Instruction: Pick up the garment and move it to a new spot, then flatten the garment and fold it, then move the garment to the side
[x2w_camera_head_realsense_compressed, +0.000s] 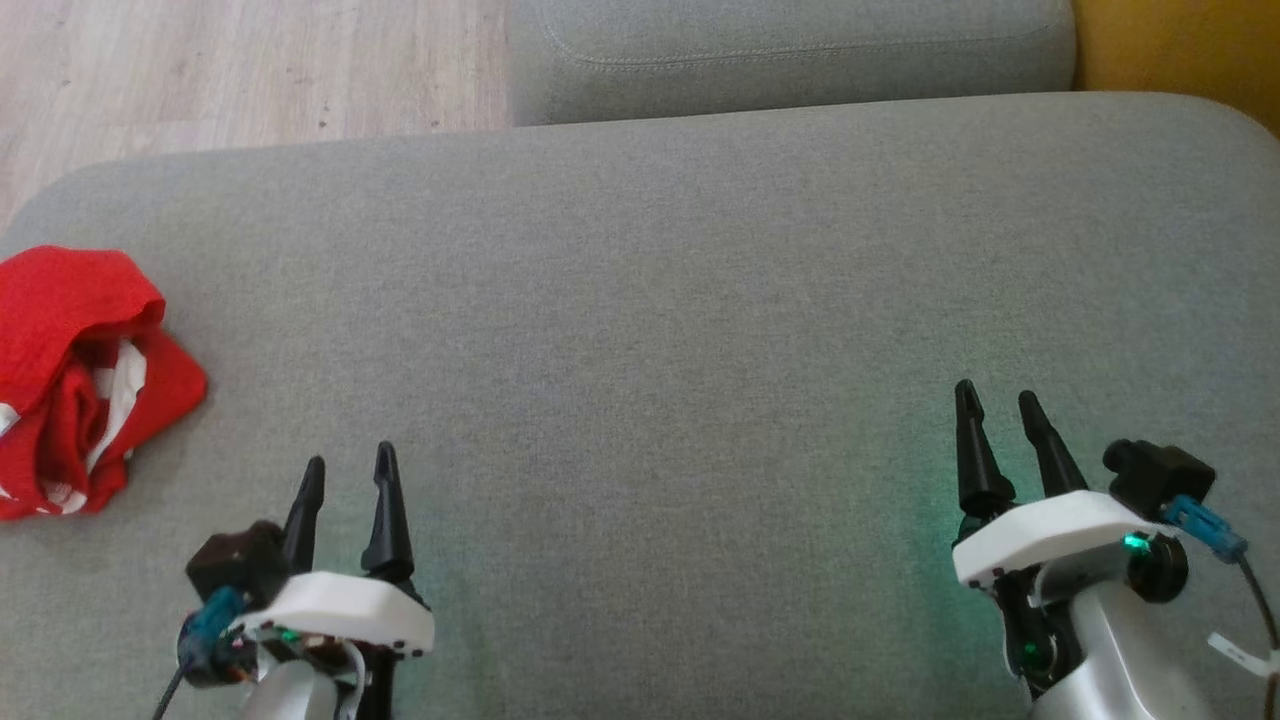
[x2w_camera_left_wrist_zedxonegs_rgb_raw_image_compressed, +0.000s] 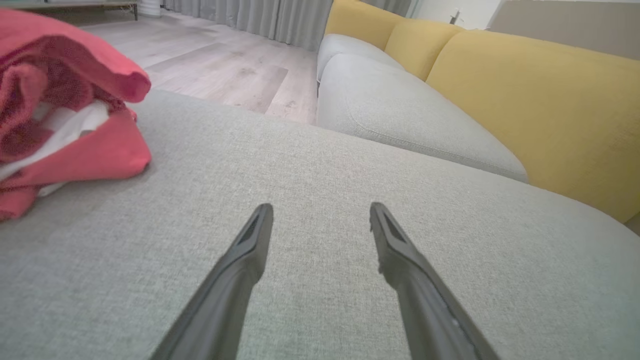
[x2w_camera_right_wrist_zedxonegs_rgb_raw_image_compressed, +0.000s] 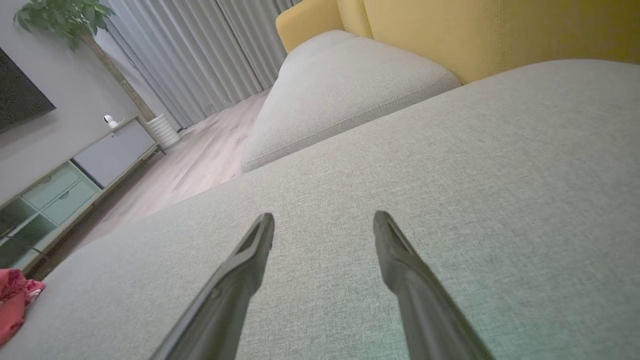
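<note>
grey sofa cushions (x2w_camera_head_realsense_compressed: 700, 250), yellow backrests (x2w_camera_left_wrist_zedxonegs_rgb_raw_image_compressed: 525, 100) behind, pale wood floor (x2w_camera_head_realsense_compressed: 200, 60), grey curtains (x2w_camera_right_wrist_zedxonegs_rgb_raw_image_compressed: 200, 60), a low cabinet (x2w_camera_right_wrist_zedxonegs_rgb_raw_image_compressed: 110, 150) and a plant (x2w_camera_right_wrist_zedxonegs_rgb_raw_image_compressed: 60, 15) by the wall (x2w_camera_right_wrist_zedxonegs_rgb_raw_image_compressed: 70, 100).

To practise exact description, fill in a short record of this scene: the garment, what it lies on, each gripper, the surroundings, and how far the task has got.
garment: red with white parts, crumpled in a heap, neither flattened nor folded
lies on: grey cushion, at its left end
left gripper: open, holding nothing, apart from the garment
right gripper: open, holding nothing, over the cushion's right part
surroundings: wooden floor, yellow backrest
task stage: garment not yet picked up
</note>
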